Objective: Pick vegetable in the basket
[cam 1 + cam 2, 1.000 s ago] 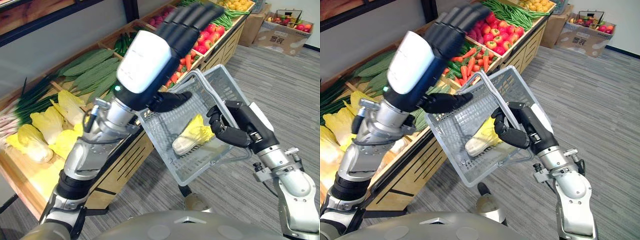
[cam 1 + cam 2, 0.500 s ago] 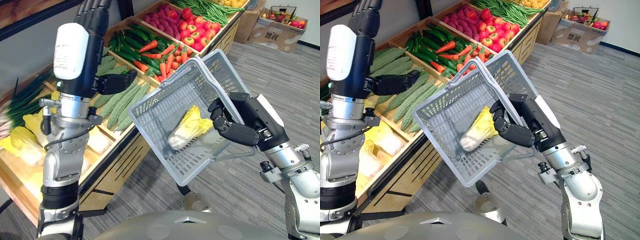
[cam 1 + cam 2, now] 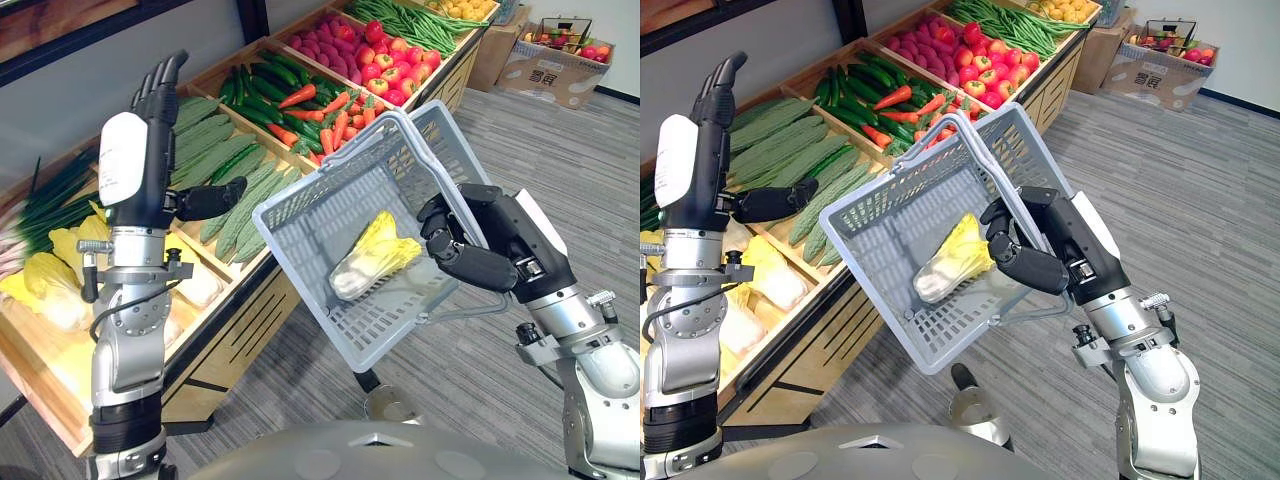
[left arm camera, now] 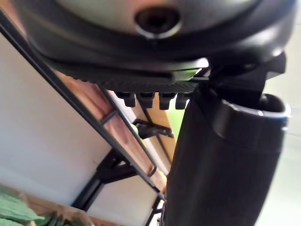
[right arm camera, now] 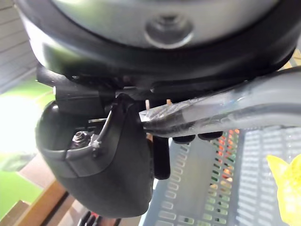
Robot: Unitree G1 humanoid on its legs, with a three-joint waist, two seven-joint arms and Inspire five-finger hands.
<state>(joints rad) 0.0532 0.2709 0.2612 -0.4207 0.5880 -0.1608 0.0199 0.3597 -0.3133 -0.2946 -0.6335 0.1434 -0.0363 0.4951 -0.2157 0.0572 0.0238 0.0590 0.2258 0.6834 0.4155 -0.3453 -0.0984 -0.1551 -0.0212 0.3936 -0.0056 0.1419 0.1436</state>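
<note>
My right hand (image 3: 472,252) is shut on the handle (image 5: 225,110) of a grey plastic basket (image 3: 310,215), holding it tilted in the air beside the produce shelf. One pale yellow-green napa cabbage (image 3: 370,262) lies inside the basket against its lower wall; its yellow leaf (image 5: 287,181) shows past the mesh in the right wrist view. My left hand (image 3: 150,140) is raised upright over the shelf, left of the basket. Its fingers are straight, its thumb (image 4: 221,165) sticks out, and it holds nothing.
A wooden produce shelf runs along the left: napa cabbages (image 3: 50,285), bitter gourds (image 3: 215,160), cucumbers and carrots (image 3: 335,120), red fruit (image 3: 380,65), green beans (image 3: 420,20). Cardboard boxes of produce (image 3: 560,65) stand far right. Grey carpet floor (image 3: 560,170) lies open to the right.
My left hand has swung away from above the basket, leftwards and down to stand upright over the shelf. The basket has stayed in my right hand, tipping slightly more toward the left.
</note>
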